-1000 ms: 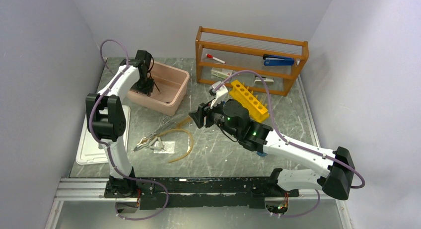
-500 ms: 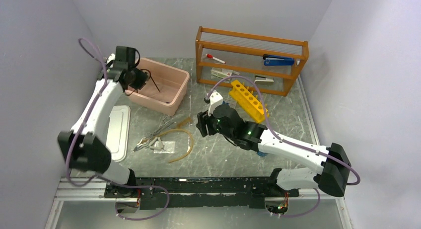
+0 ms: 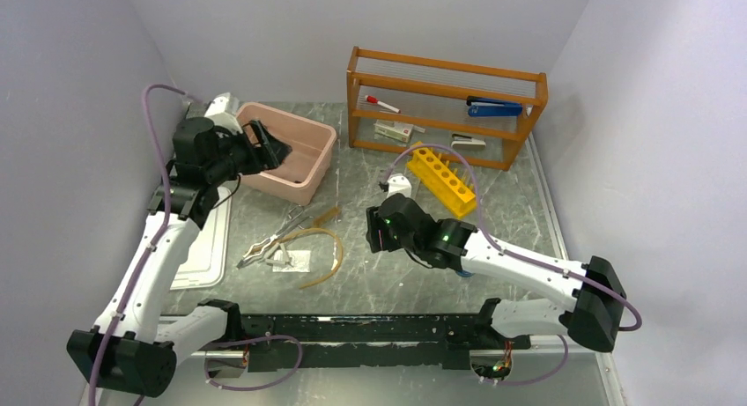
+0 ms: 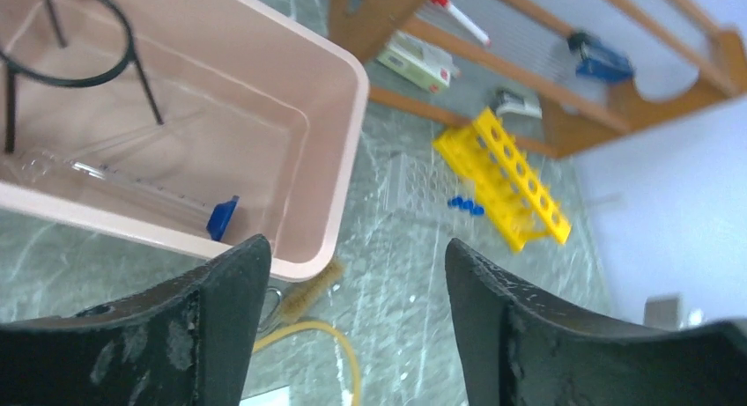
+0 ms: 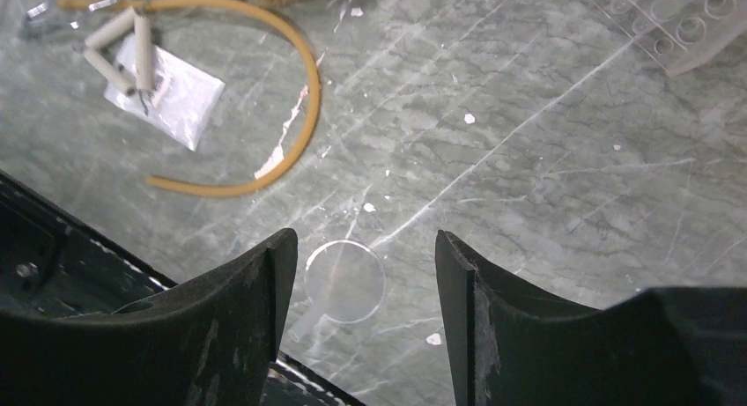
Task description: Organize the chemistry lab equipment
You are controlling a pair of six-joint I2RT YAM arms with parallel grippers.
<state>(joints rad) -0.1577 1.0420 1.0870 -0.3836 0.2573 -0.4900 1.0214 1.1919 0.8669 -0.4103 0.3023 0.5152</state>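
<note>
My left gripper (image 4: 352,256) hangs open and empty over the near rim of the pink bin (image 4: 339,142). In the bin stand the black wire ring stand (image 4: 132,49) and a clear glass tube (image 4: 132,184) with a blue end. The tan rubber tubing (image 3: 328,247) and the silvery tongs (image 3: 269,243) lie on the table between the arms. A brush (image 4: 308,291) lies by the bin. My right gripper (image 5: 363,247) is open and low over a round clear glass disc (image 5: 345,281) on the table. Tiny blue-capped tubes (image 4: 464,205) sit beside the yellow rack (image 4: 511,177).
A wooden shelf (image 3: 445,107) at the back holds a red-capped marker (image 3: 381,102) and a blue stapler (image 3: 493,108). A clear plastic rack (image 5: 678,27) lies by the yellow one. A white tray (image 3: 204,239) sits at the left edge, a small plastic bag (image 5: 167,93) under a white clay triangle.
The left gripper let go of the ring stand in the bin, opened and rose. The right gripper swung down and nearer, over the glass disc.
</note>
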